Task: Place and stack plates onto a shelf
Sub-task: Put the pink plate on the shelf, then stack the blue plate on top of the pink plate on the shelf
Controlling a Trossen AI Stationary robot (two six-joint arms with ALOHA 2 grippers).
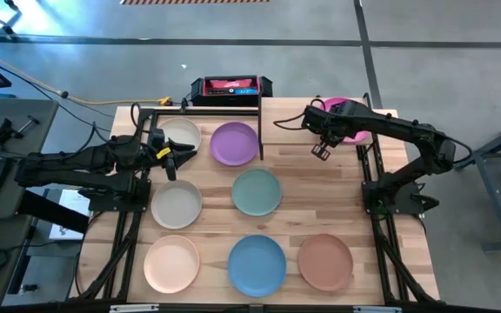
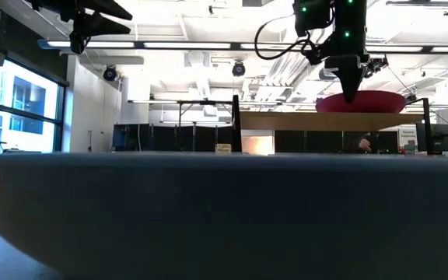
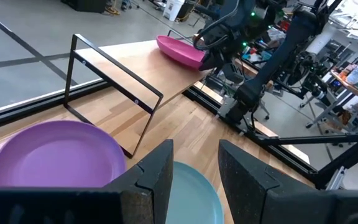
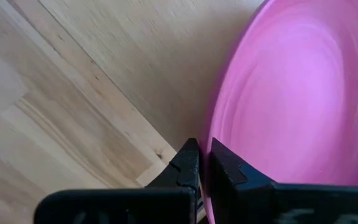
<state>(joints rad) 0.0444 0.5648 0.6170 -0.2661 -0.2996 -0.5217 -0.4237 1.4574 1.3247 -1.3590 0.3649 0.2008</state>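
high view: seven round matte plates spread singly over the slatted wooden surface [image 1: 294,209], cream [image 1: 181,133] and purple [image 1: 234,143] at the back, grey-beige [image 1: 177,203] and teal green [image 1: 257,191] in the middle, peach-pink [image 1: 171,263], blue [image 1: 257,263] and terracotta brown [image 1: 325,261] in front, each lying apart, probably for easy single pickup. round magenta plate [image 1: 348,118] up on the raised pale-wood shelf [image 1: 294,130], far right corner. right gripper [image 1: 322,153] at that plate's near rim. left gripper [image 1: 174,159] between the cream and grey-beige plates, waiting.

low view: blue plate's rim fills the foreground; magenta plate resting on the shelf board, right gripper directly above its edge.

left wrist view: left fingers [image 3: 157,177] spread, nothing between them, above the purple and teal plates.

right wrist view: right fingers [image 4: 188,165] pressed nearly together, pinching the magenta plate's thin rim, apparently to steady or slide it on the shelf.
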